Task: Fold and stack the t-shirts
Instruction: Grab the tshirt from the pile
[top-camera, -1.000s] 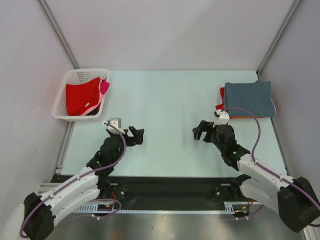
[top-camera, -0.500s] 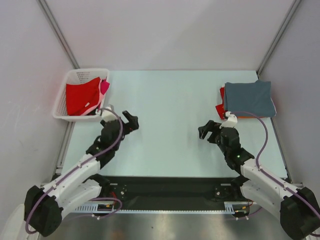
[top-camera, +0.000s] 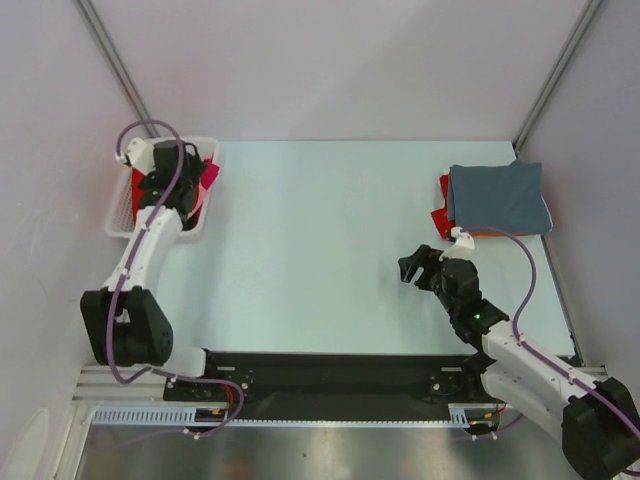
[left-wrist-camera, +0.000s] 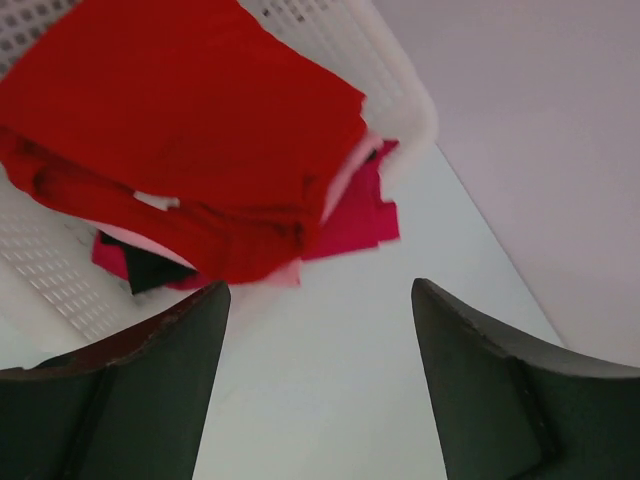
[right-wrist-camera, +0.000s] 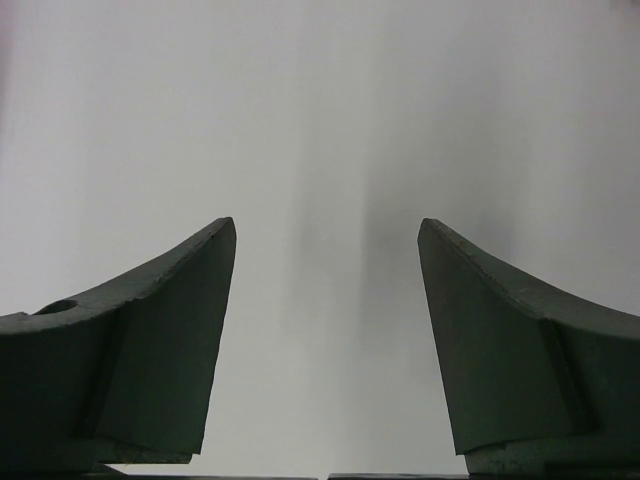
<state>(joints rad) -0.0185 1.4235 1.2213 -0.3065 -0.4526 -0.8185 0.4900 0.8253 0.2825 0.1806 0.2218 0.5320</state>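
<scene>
A plain bright red t-shirt (left-wrist-camera: 180, 130) lies bunched in the white lattice basket (left-wrist-camera: 395, 75), with a magenta shirt (left-wrist-camera: 355, 220) spilling over its rim onto the table. My left gripper (left-wrist-camera: 320, 290) is open and empty, well above the table over the basket; in the top view it (top-camera: 188, 190) hovers over the basket's right side, hiding much of the red shirt (top-camera: 137, 205). A folded grey-blue shirt (top-camera: 497, 197) tops a stack of red and orange ones (top-camera: 440, 215) at the right. My right gripper (top-camera: 412, 267) is open and empty, left of and nearer than that stack.
The basket (top-camera: 120, 232) stands at the far left of the pale green table (top-camera: 320, 220). Grey walls close in the left, back and right. The right wrist view shows only bare pale surface between its fingers (right-wrist-camera: 180, 330).
My left arm has swung from mid-table up and left to the basket. My right gripper has drawn slightly back toward its base, still open.
</scene>
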